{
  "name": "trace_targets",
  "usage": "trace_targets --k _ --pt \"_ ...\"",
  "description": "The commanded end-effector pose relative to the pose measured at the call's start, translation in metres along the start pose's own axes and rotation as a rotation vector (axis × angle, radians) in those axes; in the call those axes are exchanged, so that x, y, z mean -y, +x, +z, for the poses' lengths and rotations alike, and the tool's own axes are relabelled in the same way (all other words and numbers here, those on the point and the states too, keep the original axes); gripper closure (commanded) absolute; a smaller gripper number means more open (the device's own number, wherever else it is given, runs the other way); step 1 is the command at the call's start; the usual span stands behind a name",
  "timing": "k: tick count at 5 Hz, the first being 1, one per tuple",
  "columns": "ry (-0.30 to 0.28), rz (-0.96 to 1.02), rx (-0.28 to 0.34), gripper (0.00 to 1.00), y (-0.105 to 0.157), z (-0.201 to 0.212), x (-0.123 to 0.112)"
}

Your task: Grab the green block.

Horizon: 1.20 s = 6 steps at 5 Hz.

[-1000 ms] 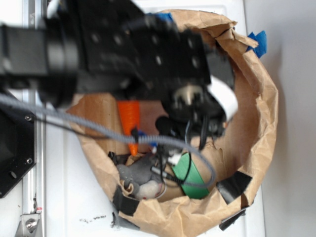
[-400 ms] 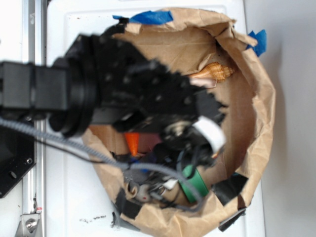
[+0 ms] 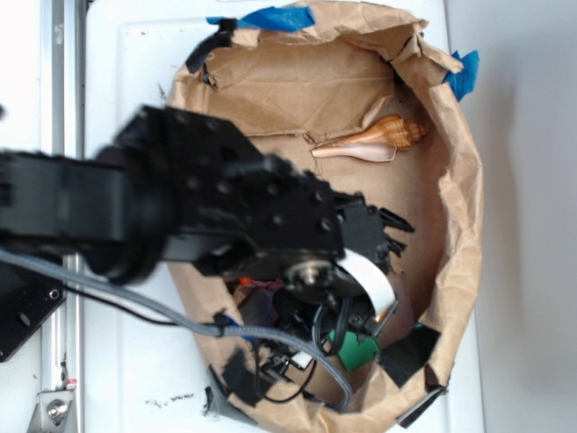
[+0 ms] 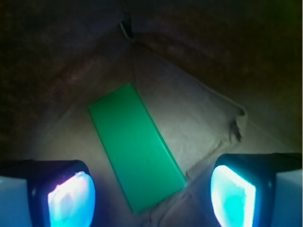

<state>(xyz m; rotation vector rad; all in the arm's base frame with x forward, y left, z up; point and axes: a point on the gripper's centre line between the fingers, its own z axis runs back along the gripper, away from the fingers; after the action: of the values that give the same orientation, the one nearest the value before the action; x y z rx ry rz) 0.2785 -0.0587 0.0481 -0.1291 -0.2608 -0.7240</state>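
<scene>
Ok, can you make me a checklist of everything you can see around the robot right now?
Surface: crumpled brown paper bag lying open on a white tabletop, edges held with blue tape and black tape.
Job's things: green block lies flat on the paper, tilted, between the fingers and not gripped.
Clutter: a seashell in the far part of the bag; something orange under the arm, mostly hidden.
Grippers: the tool is open, its fingers either side of the block.
Cables: a grey cable crosses below the arm; thin black wires near the bag's rim.
Surroundings: a metal rail at the left edge.
</scene>
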Motion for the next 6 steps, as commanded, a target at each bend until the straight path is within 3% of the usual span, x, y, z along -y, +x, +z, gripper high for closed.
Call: trace_targets --k 1,2,3,5,6 --pt "-0.041 -0.023 -0.004 0.00 0.026 -0.017 -0.006" --pt "-0.047 -0.015 -0.025 0.55 0.025 -0.022 -0.007" --pt "-0.034 0.015 -0.011 1.00 0.023 -0.015 -0.009" --pt "0.042 0.137 0.043 1.00 0.012 0.041 -0.018" --pt "0.087 0.386 0.027 1.00 0.005 0.095 -0.032"
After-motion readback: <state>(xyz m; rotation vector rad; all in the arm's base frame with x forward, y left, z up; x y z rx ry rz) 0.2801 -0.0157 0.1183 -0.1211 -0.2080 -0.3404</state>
